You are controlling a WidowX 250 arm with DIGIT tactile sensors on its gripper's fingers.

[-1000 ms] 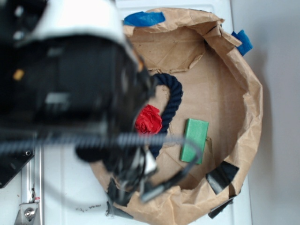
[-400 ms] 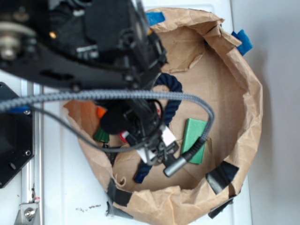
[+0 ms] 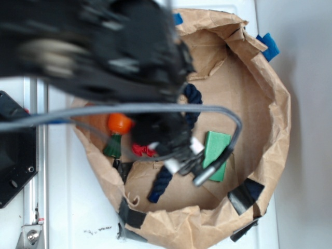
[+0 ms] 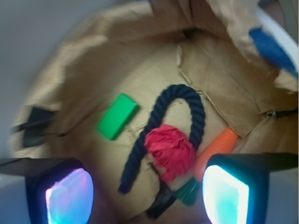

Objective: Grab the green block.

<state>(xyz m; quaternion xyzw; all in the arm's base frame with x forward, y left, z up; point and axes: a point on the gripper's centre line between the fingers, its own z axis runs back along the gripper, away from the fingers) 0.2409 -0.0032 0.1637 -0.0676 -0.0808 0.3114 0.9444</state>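
Note:
The green block [image 3: 217,154] lies flat on the floor of the brown paper bowl [image 3: 280,119], right of centre, partly behind a cable. In the wrist view the green block [image 4: 117,116] sits up and to the left of the jaws. My gripper [image 4: 147,196] is open and empty, high above the bowl, with its glowing pads [image 4: 69,196] wide apart. In the exterior view the gripper [image 3: 181,158] hangs just left of the block, blurred.
A dark blue rope [image 4: 189,105] curves around a red crumpled ball [image 4: 169,150]. A toy carrot [image 4: 216,148] with a dark green top [image 3: 112,148] lies by the bowl's left wall. Blue tape [image 3: 268,45] and black tape [image 3: 244,196] hold the rim.
The arm has swung right and lower over the bowl, so the gripper now hangs next to the green block. The carrot has come into view at the left.

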